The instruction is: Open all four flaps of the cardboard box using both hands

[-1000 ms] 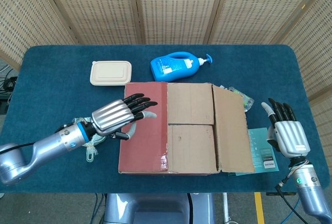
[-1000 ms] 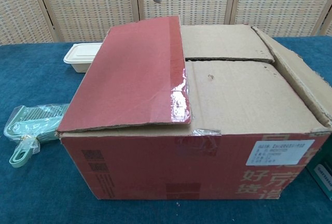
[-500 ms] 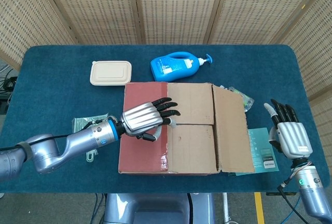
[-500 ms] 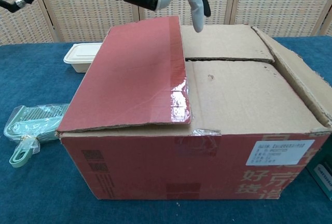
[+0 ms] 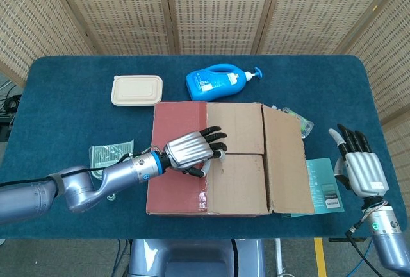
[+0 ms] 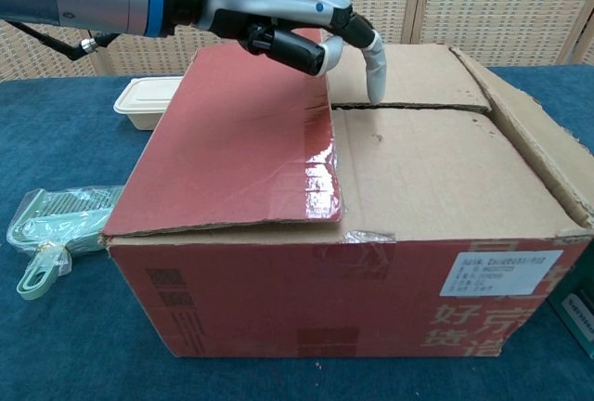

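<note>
The cardboard box [image 5: 218, 161] [image 6: 371, 280] stands mid-table. Its red left flap [image 5: 176, 161] [image 6: 241, 141] lies almost flat over two brown inner flaps [image 5: 235, 129] [image 6: 436, 169]. The brown right flap [image 5: 285, 158] [image 6: 538, 150] is tilted up a little at its outer side. My left hand [image 5: 192, 150] [image 6: 278, 20] hovers over the red flap's inner edge, fingers apart and curved down, holding nothing. One fingertip [image 6: 375, 76] points at the seam between the brown flaps. My right hand [image 5: 359, 168] is off to the right of the box, fingers extended, empty; the chest view does not show it.
A beige lidded container [image 5: 136, 90] [image 6: 144, 99] and a blue detergent bottle [image 5: 221, 82] sit behind the box. A green tool in its packet [image 5: 110, 153] [image 6: 56, 225] lies left of it. A teal carton [image 5: 323, 184] lies between the box and my right hand.
My left hand has swept right across the red flap to its inner edge and come down, fingers now curving toward the flap seam. The right hand has barely shifted.
</note>
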Robot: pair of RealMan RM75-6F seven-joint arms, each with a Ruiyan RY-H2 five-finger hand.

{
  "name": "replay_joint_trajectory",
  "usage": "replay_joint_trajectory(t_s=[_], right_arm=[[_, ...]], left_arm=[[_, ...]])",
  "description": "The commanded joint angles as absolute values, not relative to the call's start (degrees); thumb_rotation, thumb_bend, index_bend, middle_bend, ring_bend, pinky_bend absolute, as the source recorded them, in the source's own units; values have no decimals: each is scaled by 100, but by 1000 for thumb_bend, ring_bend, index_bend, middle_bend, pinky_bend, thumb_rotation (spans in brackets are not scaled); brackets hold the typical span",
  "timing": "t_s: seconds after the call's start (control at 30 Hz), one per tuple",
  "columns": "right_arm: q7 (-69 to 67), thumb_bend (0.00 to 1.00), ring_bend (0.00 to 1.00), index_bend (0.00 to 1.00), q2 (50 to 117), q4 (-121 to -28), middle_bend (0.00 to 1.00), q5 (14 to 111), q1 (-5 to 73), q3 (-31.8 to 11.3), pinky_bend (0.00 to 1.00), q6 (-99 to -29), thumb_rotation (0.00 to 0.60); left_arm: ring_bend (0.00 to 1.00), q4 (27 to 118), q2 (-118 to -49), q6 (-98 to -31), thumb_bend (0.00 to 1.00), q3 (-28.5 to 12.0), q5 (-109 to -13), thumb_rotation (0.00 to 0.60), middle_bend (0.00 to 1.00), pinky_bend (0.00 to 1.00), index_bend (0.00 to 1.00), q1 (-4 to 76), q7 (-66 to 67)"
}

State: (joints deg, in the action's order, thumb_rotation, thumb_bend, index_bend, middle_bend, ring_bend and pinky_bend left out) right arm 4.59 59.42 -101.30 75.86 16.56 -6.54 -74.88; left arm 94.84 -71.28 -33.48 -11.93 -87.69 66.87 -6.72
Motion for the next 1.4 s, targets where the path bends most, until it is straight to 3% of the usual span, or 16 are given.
replay_joint_trajectory(t_s=[0.03,0.6,0.93,1.4], right_arm=[[434,904,0,0,5937,-10119,0,7589,1639,-663,0,-7489,600],[336,904,0,0,5955,-10091,0,7608,1597,-704,0,-7456,600],[310,904,0,0,5965,-10074,0,7629,1590,-733,0,-7442,600],[293,903,0,0,5950,-10099,0,7642,1607,-782,0,-7410,600]], left_arm=[[84,9460,-7164,-3388,889,-1155,-8703,121,253,0,374,6697,-572],[178,9497,-7050,-3472,888,-1000,-8544,119,374,0,495,6688,-312],[198,9571,-6898,-3688,886,-1013,-8508,120,394,0,517,6615,-307],[209,9891,-6137,-4249,879,-1097,-8590,118,405,0,532,6271,-569]])
